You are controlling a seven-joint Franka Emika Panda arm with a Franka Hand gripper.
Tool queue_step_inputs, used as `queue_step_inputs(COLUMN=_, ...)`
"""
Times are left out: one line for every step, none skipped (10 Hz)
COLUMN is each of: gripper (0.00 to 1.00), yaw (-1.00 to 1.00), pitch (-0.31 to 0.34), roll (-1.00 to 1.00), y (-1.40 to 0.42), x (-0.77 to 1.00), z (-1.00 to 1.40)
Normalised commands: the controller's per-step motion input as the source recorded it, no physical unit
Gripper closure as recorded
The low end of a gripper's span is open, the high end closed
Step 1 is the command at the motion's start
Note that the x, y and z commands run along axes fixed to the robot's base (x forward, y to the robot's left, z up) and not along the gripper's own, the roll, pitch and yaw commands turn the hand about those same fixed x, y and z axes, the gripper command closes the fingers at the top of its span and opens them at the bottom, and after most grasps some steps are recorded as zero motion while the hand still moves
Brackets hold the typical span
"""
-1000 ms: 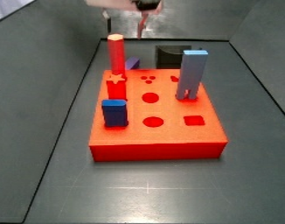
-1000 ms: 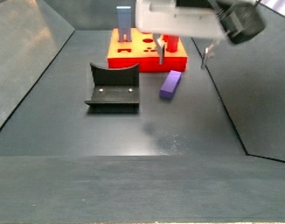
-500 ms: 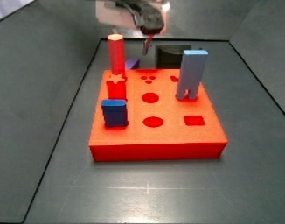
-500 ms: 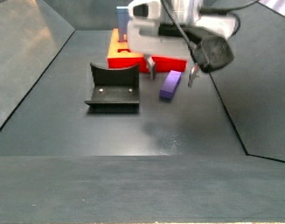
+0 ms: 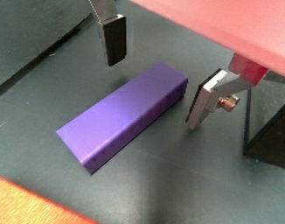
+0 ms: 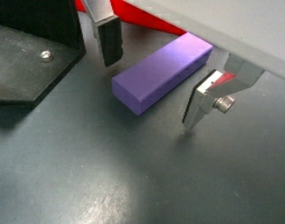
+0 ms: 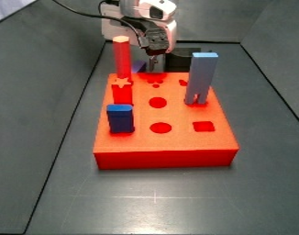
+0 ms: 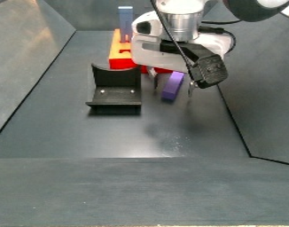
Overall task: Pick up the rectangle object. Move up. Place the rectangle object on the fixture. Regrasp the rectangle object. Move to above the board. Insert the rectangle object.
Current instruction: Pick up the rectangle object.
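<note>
open gripper straddles the purple bar on the floor

in both wrist views the gripper (image 5: 156, 74) sits low over the dark, slightly glossy floor (image 6: 98, 184), its two flat silver fingers (image 6: 207, 99) spread wide with dark pads facing inward. between them lies the rectangle object (image 5: 124, 115), a long, slim violet bar with smooth matte faces and crisp edges. it rests flat on the floor, and the fingers stand on either side of it with a clear gap on each flank, so nothing is held. one finger carries a small round screw head on its silver plate.

just beside the bar, the fixture (image 6: 28, 61) shows as a dark black bracket with a flat base plate and a small screw in it. a bright red-orange edge of the board (image 6: 156, 16) runs right behind the bar's far end.

in a side view the gripper (image 8: 171, 78) hangs from the white wrist with a black camera housing, down at floor level, and the rectangle object (image 8: 173, 85) shows as a purple patch under it. the fixture (image 8: 113, 90) stands close by on the floor, an l-shaped black piece. beyond it lies the board (image 8: 121, 60).

in a side view the board (image 7: 164, 128) is a thick flat slab with star, round and square holes. a tall light-blue block (image 7: 201, 78), a short dark-blue block (image 7: 119, 118) and a red post (image 7: 121, 58) stand in it. the gripper (image 7: 153, 57) is behind its far edge.
</note>
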Motion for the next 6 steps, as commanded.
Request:
queue_step_inputs(gripper=0.00, yaw=0.00, pitch=-0.163, roll=0.00, y=-0.07, x=-0.02, z=-0.18)
queue_step_inputs(gripper=0.00, yaw=0.00, pitch=-0.219, roll=0.00, y=-0.07, x=-0.17, z=-0.35)
queue_step_inputs(gripper=0.00, yaw=-0.04, pitch=-0.149, roll=0.00, y=-0.01, x=-0.25, z=0.00)
queue_step_inputs(gripper=0.00, yaw=-0.18, pitch=-0.051, roll=0.00, y=-0.01, x=-0.09, z=0.00)
queue_step_inputs(gripper=0.00, yaw=-0.15, pitch=-0.001, roll=0.02, y=0.00, x=0.00, z=-0.02)
queue_step_inputs(gripper=0.00, yaw=-0.18, pitch=0.000, roll=0.06, y=0.00, x=0.07, z=-0.12)
